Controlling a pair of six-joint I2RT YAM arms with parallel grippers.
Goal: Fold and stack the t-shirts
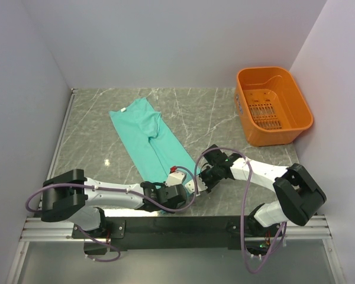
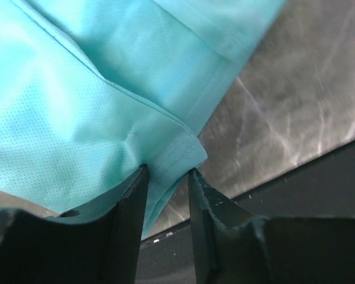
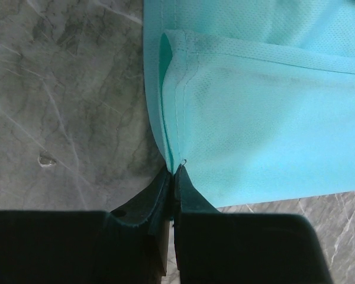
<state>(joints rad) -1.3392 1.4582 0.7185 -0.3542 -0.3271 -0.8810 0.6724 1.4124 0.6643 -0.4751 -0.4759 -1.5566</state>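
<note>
Where the grey marble-patterned table [image 1: 219, 115] runs back to its far-right corner, an orange plastic basket [image 1: 272, 136] stands close to the plain pale walls [image 1: 165, 41] that close the space in on three sides. The teal pair of trousers [image 1: 147, 137] lies on the stone surface folded into a long narrow strip. It slants from left of centre at the far side down to the near edge, well apart from the basket. Both arms meet at its near end. The right gripper [image 3: 173, 171] has its fingers pressed together on one hemmed corner — the cloth is pinched at the very tips. The left gripper [image 2: 167, 171] stands with a narrow gap between its fingers, and another hemmed corner sits in that gap, near the black rail [image 2: 319, 177] along the table's near edge.
</note>
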